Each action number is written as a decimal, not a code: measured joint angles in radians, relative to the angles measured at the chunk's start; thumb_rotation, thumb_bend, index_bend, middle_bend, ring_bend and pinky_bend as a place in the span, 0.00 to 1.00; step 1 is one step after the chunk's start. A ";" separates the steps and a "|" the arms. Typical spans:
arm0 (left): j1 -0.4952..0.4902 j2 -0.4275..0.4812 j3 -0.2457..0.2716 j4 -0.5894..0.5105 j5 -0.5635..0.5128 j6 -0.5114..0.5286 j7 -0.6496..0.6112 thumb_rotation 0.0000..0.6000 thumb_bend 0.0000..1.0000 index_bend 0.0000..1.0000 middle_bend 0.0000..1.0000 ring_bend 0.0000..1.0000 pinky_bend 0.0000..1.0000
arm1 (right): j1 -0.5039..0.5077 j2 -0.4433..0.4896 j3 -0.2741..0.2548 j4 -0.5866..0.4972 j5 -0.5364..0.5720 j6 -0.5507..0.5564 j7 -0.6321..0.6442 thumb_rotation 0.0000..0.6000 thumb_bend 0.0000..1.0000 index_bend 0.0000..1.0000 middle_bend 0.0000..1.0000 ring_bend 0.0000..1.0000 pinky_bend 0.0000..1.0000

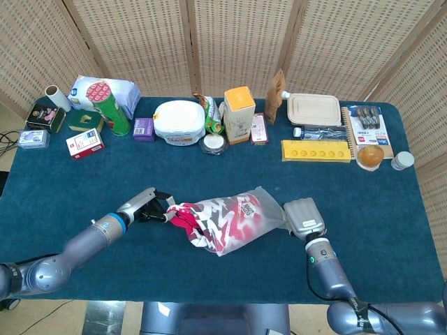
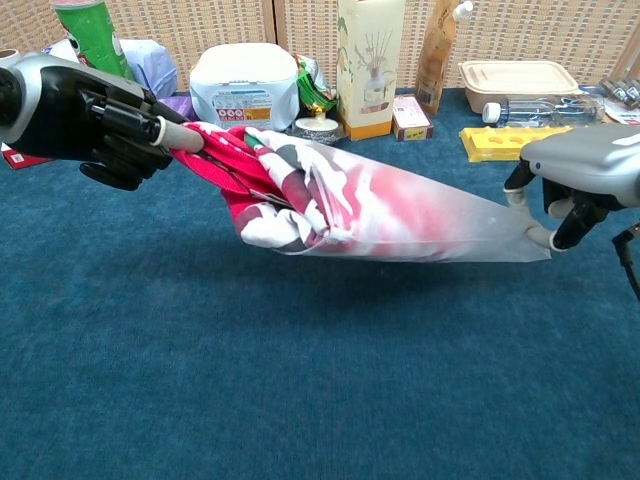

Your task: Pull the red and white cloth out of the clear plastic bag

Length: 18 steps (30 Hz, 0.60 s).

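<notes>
The red and white cloth [image 2: 275, 195] is bunched and creased, with a deep red fold drawn out to a narrow point and broader white patches marked with dark grey just behind it; part of it hangs free past the mouth of the clear plastic bag [image 2: 440, 220], and the rest shows as a blurred pink and white mass through the frosted film. The left hand [image 2: 95, 115] pinches the red tip of the cloth between its dark fingers [image 2: 175, 135], so the cloth stretches taut from that hand toward the bag. In the head view the cloth [image 1: 192, 222] lies directly to the right of the left hand [image 1: 143, 206], and the bag [image 1: 244, 220] runs on from there to the right hand [image 1: 302, 218]. The bag tapers from its wide open mouth to a thin flattened tail, and a small square printed label sits on its upper side. The right hand [image 2: 580, 175] grips that closed tail, its pale fingertips [image 2: 540, 238] curled around the film at the bag's far end. Bag and cloth hang between the two hands, lifted just off the dark blue tablecloth [image 2: 300, 380], with the cloth end nearest the left hand raised higher than the tail.
</notes>
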 measured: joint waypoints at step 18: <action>0.097 0.067 -0.060 -0.034 0.150 -0.042 -0.098 1.00 0.45 0.78 1.00 0.96 0.91 | -0.039 0.049 0.017 0.008 0.009 0.063 -0.013 1.00 0.57 0.74 1.00 1.00 1.00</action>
